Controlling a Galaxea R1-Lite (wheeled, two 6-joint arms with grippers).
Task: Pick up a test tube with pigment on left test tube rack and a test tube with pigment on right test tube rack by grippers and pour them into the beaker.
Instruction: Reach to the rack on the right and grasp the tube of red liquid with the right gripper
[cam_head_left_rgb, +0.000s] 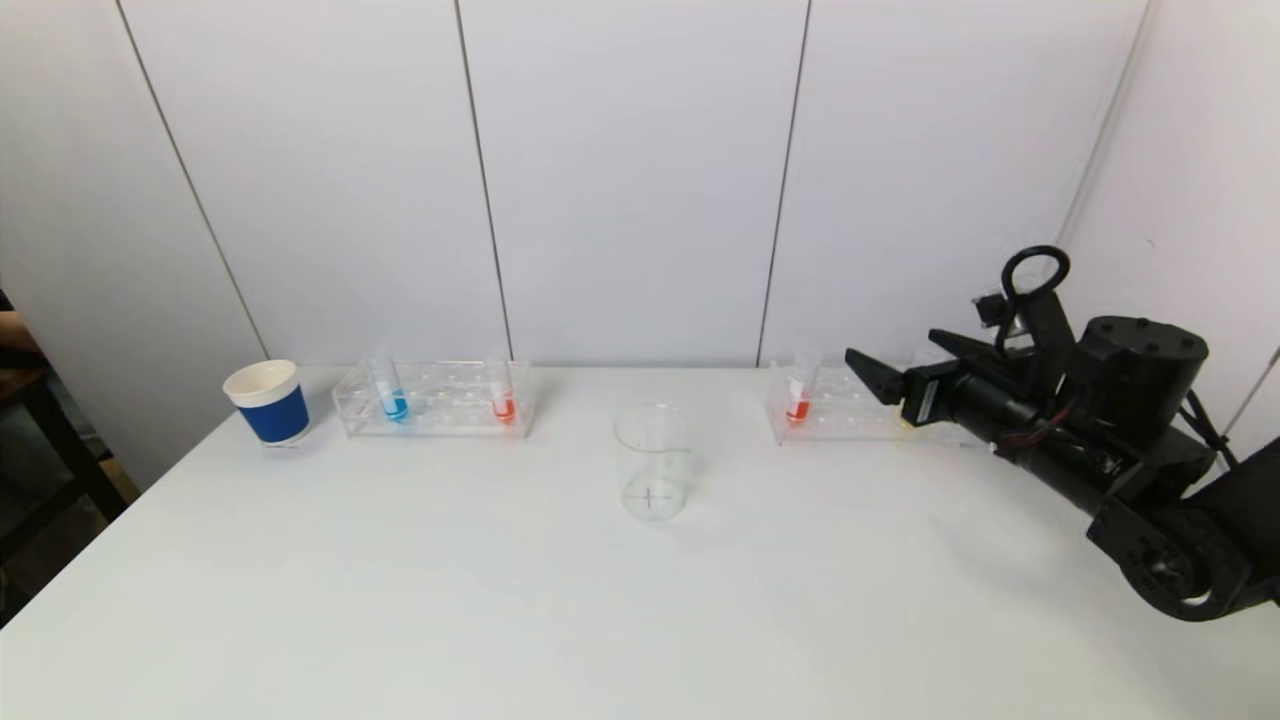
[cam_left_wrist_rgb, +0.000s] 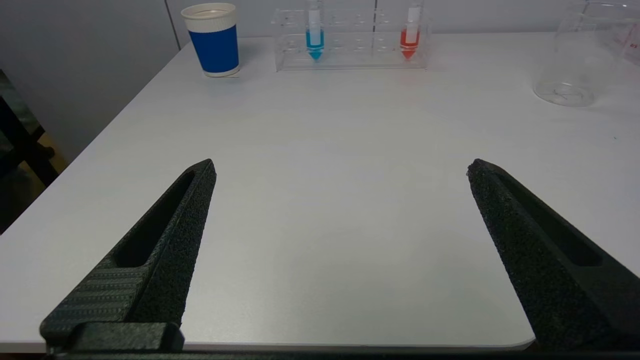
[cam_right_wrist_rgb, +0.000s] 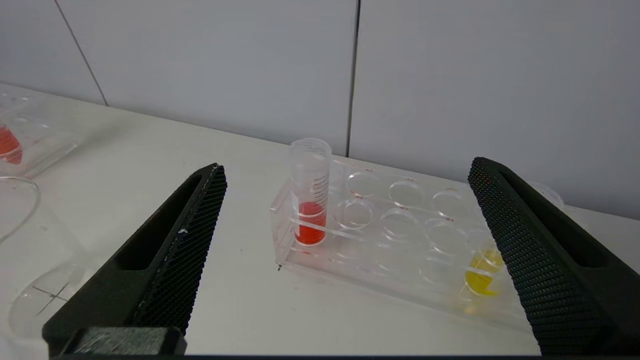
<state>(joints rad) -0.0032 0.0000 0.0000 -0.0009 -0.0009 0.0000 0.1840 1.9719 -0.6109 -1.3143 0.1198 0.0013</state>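
Observation:
The left clear rack (cam_head_left_rgb: 435, 412) holds a blue-pigment tube (cam_head_left_rgb: 393, 393) and a red-pigment tube (cam_head_left_rgb: 503, 396). The right clear rack (cam_head_left_rgb: 848, 412) holds a red-pigment tube (cam_head_left_rgb: 799, 392), and a yellow-pigment tube (cam_right_wrist_rgb: 481, 274) shows in the right wrist view. An empty glass beaker (cam_head_left_rgb: 652, 462) stands between the racks. My right gripper (cam_head_left_rgb: 900, 355) is open, hovering just in front of the right rack (cam_right_wrist_rgb: 400, 260), with the red tube (cam_right_wrist_rgb: 310, 200) between and beyond its fingers. My left gripper (cam_left_wrist_rgb: 342, 167) is open and empty over the table's near edge, far from the left rack (cam_left_wrist_rgb: 350, 50).
A blue paper cup (cam_head_left_rgb: 268, 402) with a white rim stands left of the left rack. The white table (cam_head_left_rgb: 500, 600) ends at a wall just behind the racks. The table's left edge drops off beside dark furniture.

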